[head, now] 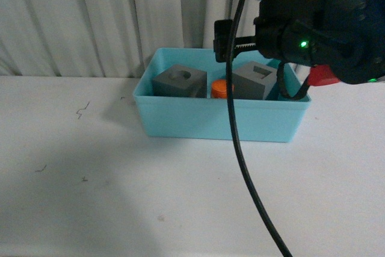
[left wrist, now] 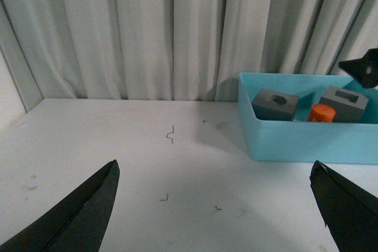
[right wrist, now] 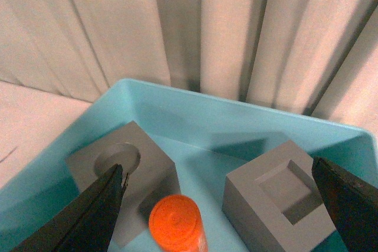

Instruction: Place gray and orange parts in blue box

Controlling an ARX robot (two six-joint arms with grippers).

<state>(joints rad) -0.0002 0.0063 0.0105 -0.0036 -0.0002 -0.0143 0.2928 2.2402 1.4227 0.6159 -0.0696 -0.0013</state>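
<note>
No writing can be read on any part; the top of the orange cylinder (right wrist: 175, 222) shows only a faint mark, too blurred to make out. The blue box (head: 180, 121) sits on the white bench (head: 120, 197) in front of the pale curtain (left wrist: 147, 28). Inside it lie the gray cube with the round recess (right wrist: 121, 172), the orange cylinder beside it, and the gray cube with the square recess (right wrist: 280, 202), the cylinder standing between the two cubes. The right end effector (right wrist: 218, 199) hovers above the box with its fingers spread wide, holding nothing; the parts lie below it. The left end effector (left wrist: 218, 205) is open and empty over bare bench, well apart from the box.
</note>
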